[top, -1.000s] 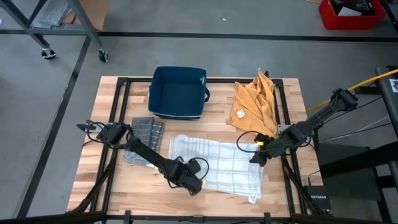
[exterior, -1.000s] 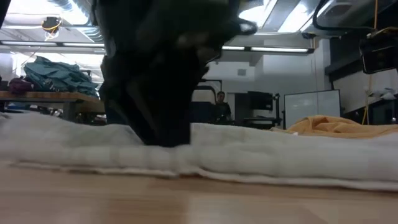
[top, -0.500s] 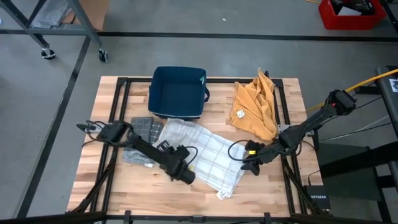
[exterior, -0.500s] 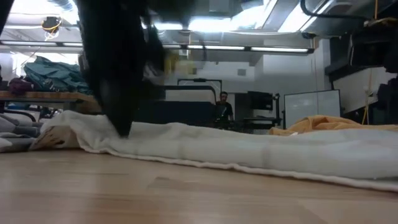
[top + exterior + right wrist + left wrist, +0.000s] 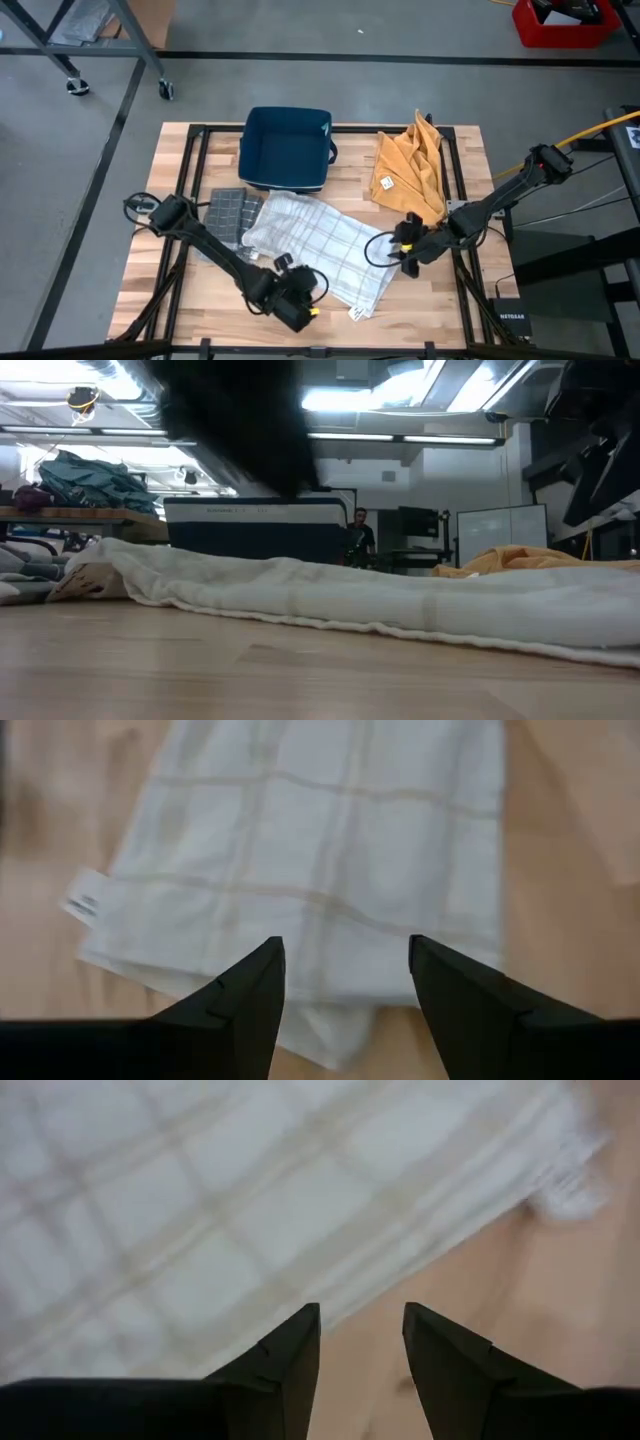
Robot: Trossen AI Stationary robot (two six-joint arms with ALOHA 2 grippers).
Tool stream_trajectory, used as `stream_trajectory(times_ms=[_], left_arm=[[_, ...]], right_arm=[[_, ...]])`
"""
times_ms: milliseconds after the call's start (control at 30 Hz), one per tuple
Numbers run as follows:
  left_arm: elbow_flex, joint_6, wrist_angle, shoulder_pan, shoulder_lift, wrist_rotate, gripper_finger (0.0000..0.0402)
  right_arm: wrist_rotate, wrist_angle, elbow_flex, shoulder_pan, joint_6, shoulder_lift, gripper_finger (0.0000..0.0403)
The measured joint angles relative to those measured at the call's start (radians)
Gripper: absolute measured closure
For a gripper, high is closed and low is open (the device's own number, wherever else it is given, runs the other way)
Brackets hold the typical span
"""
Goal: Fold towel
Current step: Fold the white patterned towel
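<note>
The left arm was drawn off the cloth since a second earlier: then its gripper was down on the white checked towel laid square to the table, and now it lay released and slewed diagonal.

Nearest the front edge, the left gripper was moving over bare wood just off the towel's front-left hem, fingers parted with nothing between them; its wrist view showed that hem running slantwise just ahead of the tips.

Further in, the towel lay flat as a folded strip, long axis running from the back-left, near the grey mat, to the front-right, where the label stuck out.

The right gripper was held just off the towel's right end, jaws open and empty, short edge straight in front of its fingers.

Judged: next fold is across the long axis, and the front-right end is nearer the right arm.

Farther back sat the blue bin and the orange cloth, untouched.
</note>
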Motion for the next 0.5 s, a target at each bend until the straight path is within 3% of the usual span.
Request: stream_trajectory(times_ms=[167, 333, 500], left_arm=[[0.001, 0.046, 0.12, 0.016, -0.002, -0.08, 0.0263], [0.001, 0.126, 0.274, 0.038, 0.024, -0.089, 0.0263], [0.001, 0.265, 0.468, 0.04, 0.072, -0.082, 0.0263]], right_arm=[[-0.001, -0.092, 0.045, 0.0, -0.026, 0.028, 0.0185], [-0.113, -0.1, 0.045, 0.0, -0.056, 0.102, 0.0185], [-0.124, -0.099, 0.045, 0.015, -0.102, 0.197, 0.0185]])
